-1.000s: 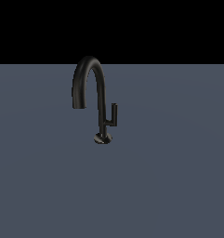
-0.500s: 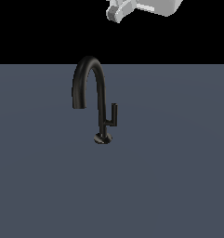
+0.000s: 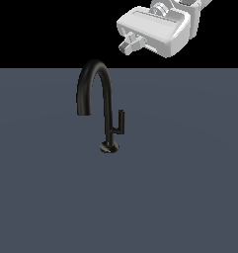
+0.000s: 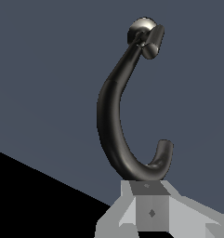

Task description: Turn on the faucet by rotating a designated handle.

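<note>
While the claw (image 3: 126, 45) hangs high at the exterior view's upper right, the faucet (image 3: 98, 101) stands mid-bench (image 3: 189, 197), and the handle (image 3: 120, 123) lies below it and a bit to that view's left, its bar upright. Can't tell if the fingers are apart. Wrist view: looking down on the spout, with the handle (image 4: 153, 41) far off by the base, well apart from the claw.

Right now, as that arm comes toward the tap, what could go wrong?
1. The gripper hangs high, off to the exterior view's right of the faucet. The tall spout rises beside the small handle, so the gripper might bump the spout on the way down.
2. The handle is thin and sits close to the stem, so the fingers could catch the stem or slip off.
</note>
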